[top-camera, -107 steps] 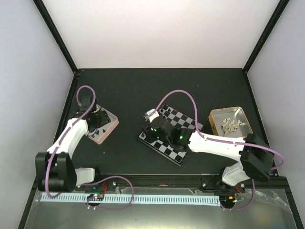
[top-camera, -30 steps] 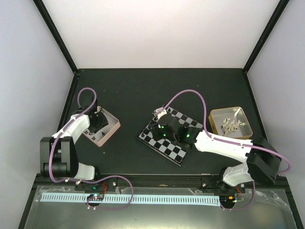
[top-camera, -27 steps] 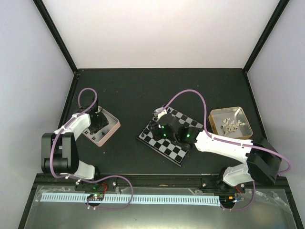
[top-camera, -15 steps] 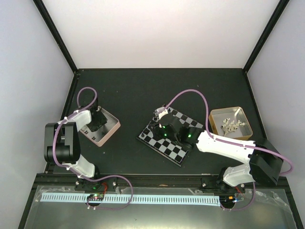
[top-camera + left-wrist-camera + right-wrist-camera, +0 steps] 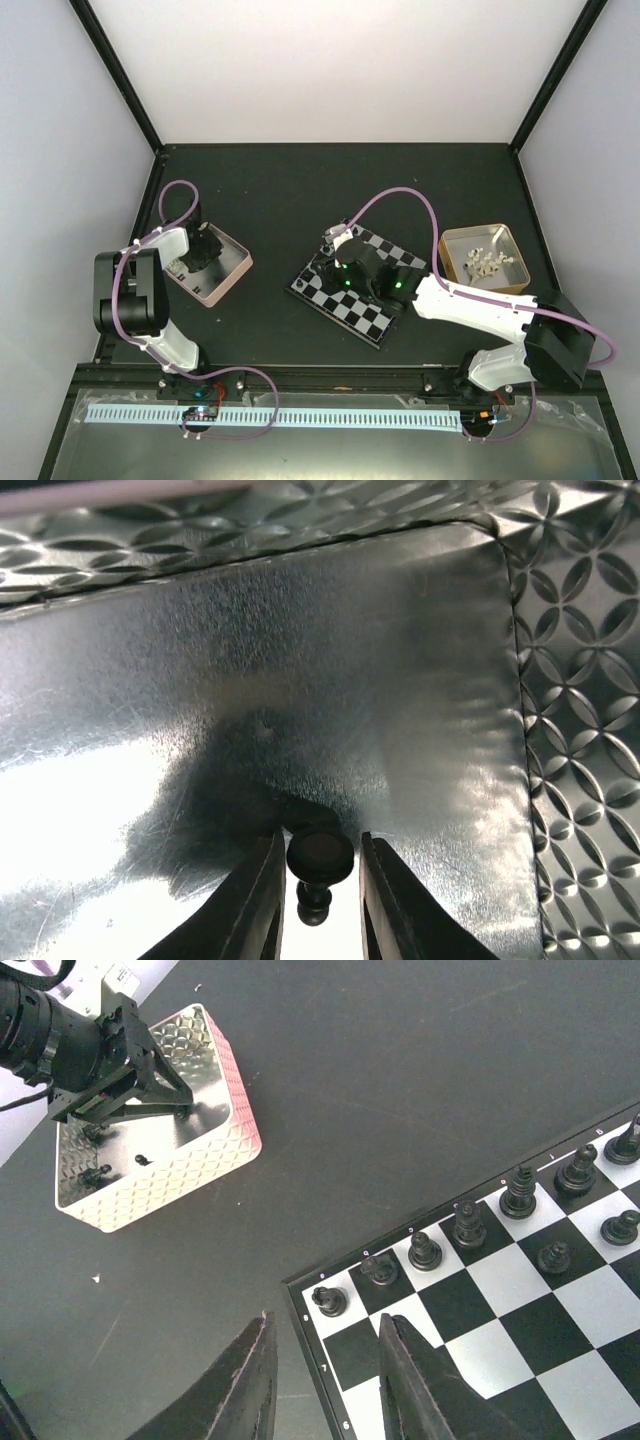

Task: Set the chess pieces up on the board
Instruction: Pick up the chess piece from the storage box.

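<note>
We've got the black chess piece [image 5: 320, 855] inside the tin [image 5: 300, 660], right between the narrow jaws of the left gripper [image 5: 320, 842], long axis along them, broad end pointing away; grip uncertain.

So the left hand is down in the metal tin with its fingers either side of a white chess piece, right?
Not quite. The chess piece is black, not white. The left wrist view shows it: the left hand is down in the metal tin with its fingers either side of that black piece.
</note>
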Controlling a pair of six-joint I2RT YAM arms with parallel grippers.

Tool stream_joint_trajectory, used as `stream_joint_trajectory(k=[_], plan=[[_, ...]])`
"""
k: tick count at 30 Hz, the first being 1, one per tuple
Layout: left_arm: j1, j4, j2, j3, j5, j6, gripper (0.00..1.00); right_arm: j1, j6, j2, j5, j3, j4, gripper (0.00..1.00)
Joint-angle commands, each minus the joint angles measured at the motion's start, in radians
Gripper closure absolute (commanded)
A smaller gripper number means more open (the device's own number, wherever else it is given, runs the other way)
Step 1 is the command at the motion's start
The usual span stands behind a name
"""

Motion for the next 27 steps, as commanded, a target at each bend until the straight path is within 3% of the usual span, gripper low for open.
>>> stream_joint_trajectory(k=[1,10,20,27], plan=[[0.014,0.01,0.027,0.033,0.032,0.011,0.78,0.0,-0.008,-0.032,0.015,-0.005,-0.002,0.71],[0.017,-0.024,0.064,0.082,0.018,0.065,0.71,0.0,-0.004,-0.031,0.012,-0.003,-0.001,0.71],[0.016,-0.13,0.105,0.099,-0.016,0.072,0.81,0.0,-0.002,-0.043,0.028,-0.002,-0.007,0.71],[0.012,-0.152,0.084,0.086,0.019,0.111,0.69,0.0,-0.001,-0.039,0.024,-0.001,-0.004,0.71]])
